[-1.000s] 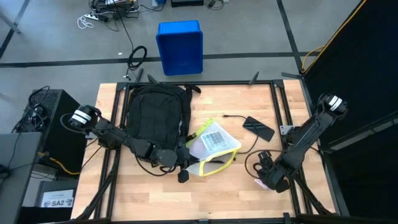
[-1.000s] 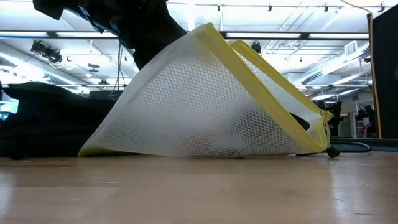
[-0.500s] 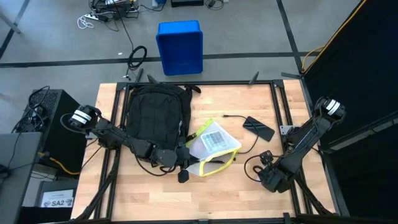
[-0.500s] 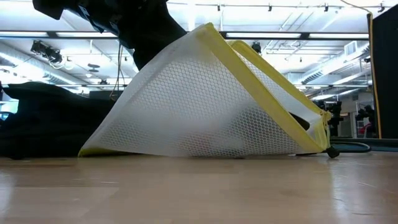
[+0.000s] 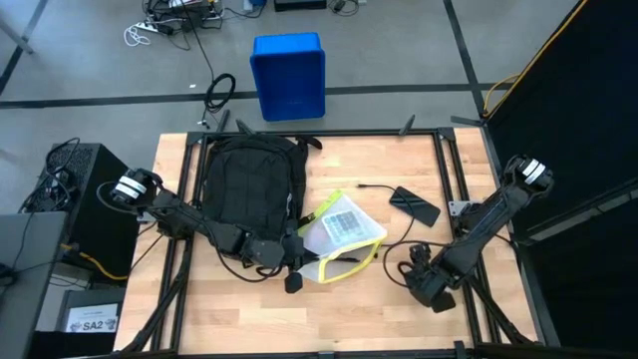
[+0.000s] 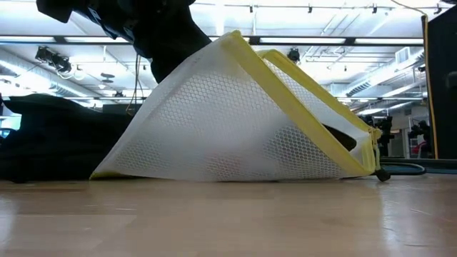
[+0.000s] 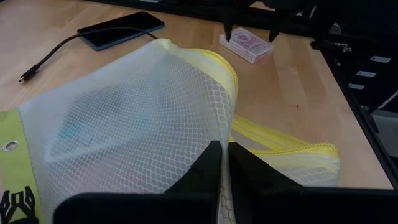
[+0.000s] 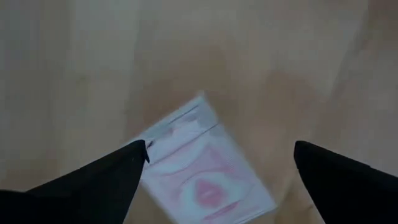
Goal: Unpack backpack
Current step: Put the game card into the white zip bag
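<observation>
right gripper (image 8: 217, 162) spread wide over pink card box (image 8: 202, 168) lying free between the fingers, best lifted straight up clear; left gripper (image 7: 222, 163) pinched on mesh pouch (image 7: 130, 124), backpack (image 5: 249, 179) just behind it.
</observation>
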